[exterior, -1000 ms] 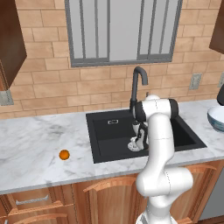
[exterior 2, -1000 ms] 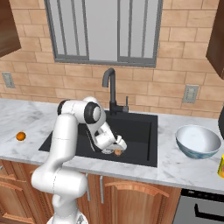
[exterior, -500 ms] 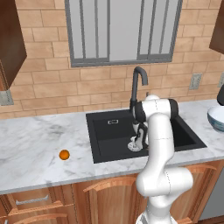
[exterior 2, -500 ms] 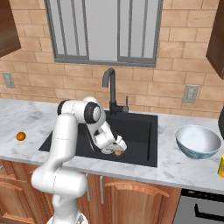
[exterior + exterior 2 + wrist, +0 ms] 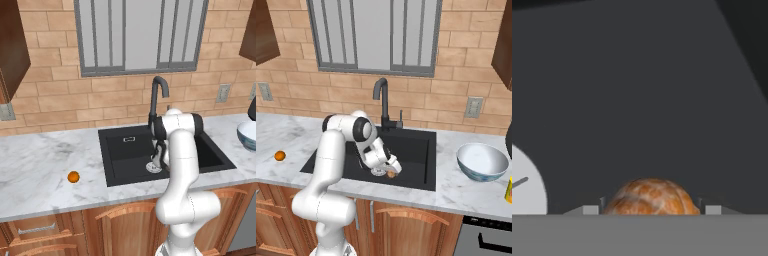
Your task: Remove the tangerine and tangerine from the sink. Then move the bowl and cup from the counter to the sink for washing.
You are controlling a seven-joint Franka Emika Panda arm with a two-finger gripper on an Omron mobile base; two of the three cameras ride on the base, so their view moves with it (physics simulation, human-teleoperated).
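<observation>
Two tangerines are seen: the bright orange one (image 5: 73,176) is lying on the worktop (image 5: 40,170) left of the sink (image 5: 125,155), well apart from the basin; the duller one (image 5: 651,197) is on the sink floor, just beside the silver drain (image 5: 526,185). In the right base view the dull tangerine (image 5: 391,174) is located at the tip of the end effector (image 5: 392,169), near the front wall of the sink.

The arm is reached down into the basin, in front of the faucet (image 5: 157,95). In the hand view the dull tangerine is seen between the two fingertips (image 5: 590,209), one at each side of it. Contact with the fruit cannot be confirmed from the pictures; whether the end effector is gripping it or merely bracketing it cannot be told.

The bowl (image 5: 482,162) is resting upright on the worktop right of the sink, apart from the basin edge. A yellow cup (image 5: 508,190) is partly visible at the right frame edge, just beside the bowl and nearer the worktop front. In the left base view the bowl (image 5: 248,135) is cut off by the right edge.
</observation>
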